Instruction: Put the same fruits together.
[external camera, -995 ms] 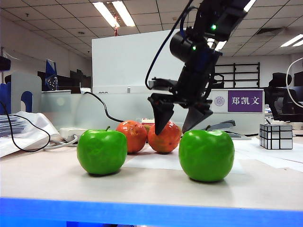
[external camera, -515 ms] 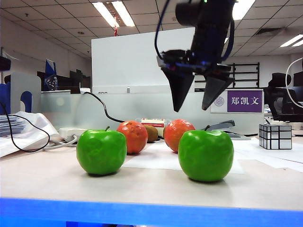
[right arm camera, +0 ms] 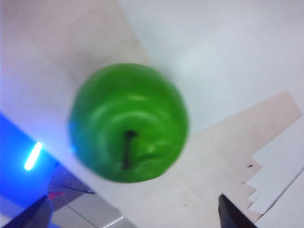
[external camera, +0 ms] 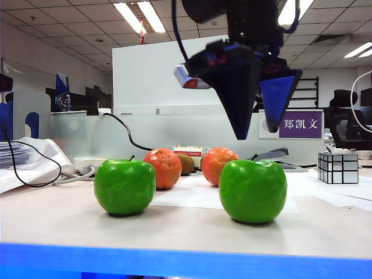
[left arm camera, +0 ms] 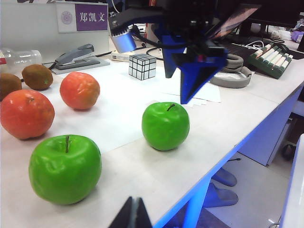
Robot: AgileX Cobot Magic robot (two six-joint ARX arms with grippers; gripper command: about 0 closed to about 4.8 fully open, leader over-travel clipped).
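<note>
Fruit rows on the worktop (external camera: 70,224), placed from the right-hand glossy green apple (external camera: 253,190)

The other glossy green apple (external camera: 125,186) sits well to its left in the front row; two wrinkled orange-red round fruits (external camera: 163,168) (external camera: 219,163) lie behind, a small brown oval kiwi (external camera: 186,164) between them. The silver mirror cube (external camera: 338,167) stands behind-right. The right end effector (external camera: 257,132) hangs above this apple, jaws apart; the left end effector (left arm camera: 132,214), closed, is near the front edge.

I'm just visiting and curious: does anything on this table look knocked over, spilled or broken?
Nothing stands out. Both green apples sit upright, apart; the orange-red fruits rest behind them. The open right gripper hangs above.
</note>
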